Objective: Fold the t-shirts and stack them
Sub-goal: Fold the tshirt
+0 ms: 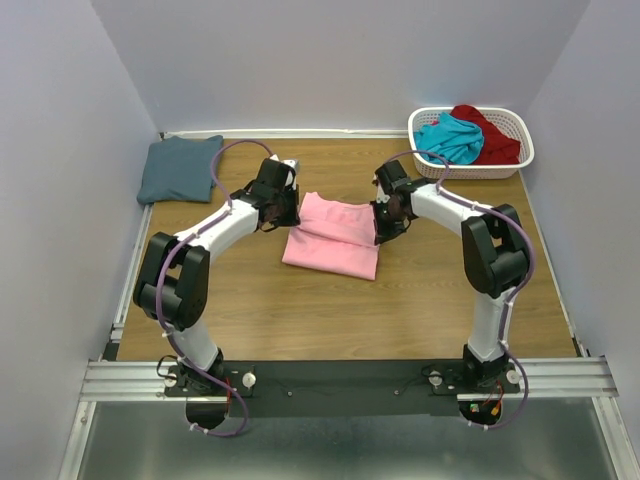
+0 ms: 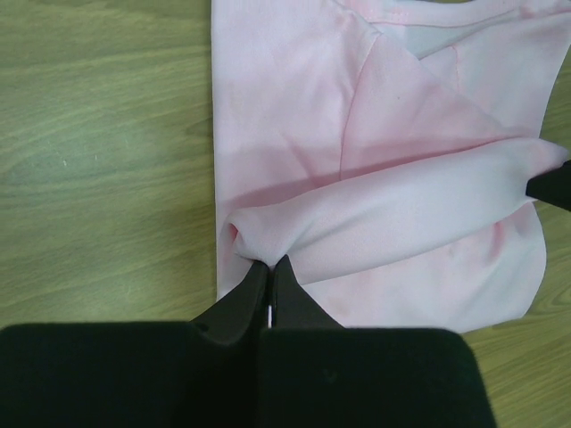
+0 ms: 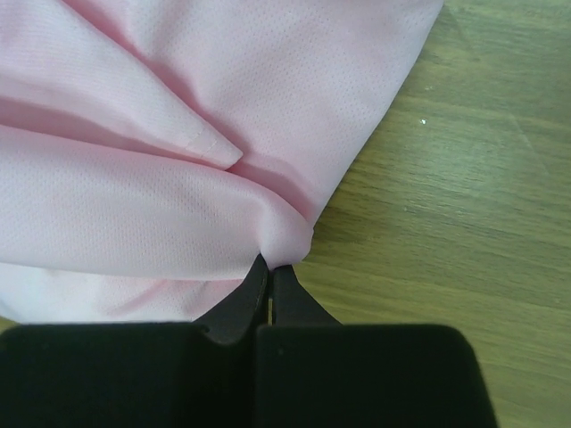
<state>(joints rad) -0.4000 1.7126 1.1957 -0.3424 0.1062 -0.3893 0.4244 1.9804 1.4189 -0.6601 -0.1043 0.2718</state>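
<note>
1. Light pink soft cloth t-shirt (image 1: 332, 237): lies mid-way across the brown wood-grain table (image 1: 330, 315), partly folded. A raised roll of its cloth spans from one hand to the other.
2. Left hand (image 2: 269, 267): black fingers pressed together, clamped on a bunched fold at the pink shirt's left edge.
3. Right hand (image 3: 270, 267): fingers likewise together, pinching the puckered cloth at the shirt's right edge.
4. Slate blue-grey cloth t-shirt (image 1: 180, 168): folded, in the far left corner of the table, well apart from the pink one.
5. Teal cloth t-shirt (image 1: 450, 138) and dark red cloth t-shirt (image 1: 492, 135): heaped unfolded in a white slotted plastic basket (image 1: 470, 172), far right corner.
6. Risk, as judged: each pinch takes only a little cloth. An uneven pull could slip one edge free and let the fold collapse.
7. Risk, as judged: if the hands travel out of step, the crease would skew or the lower layers would drag across the table.
</note>
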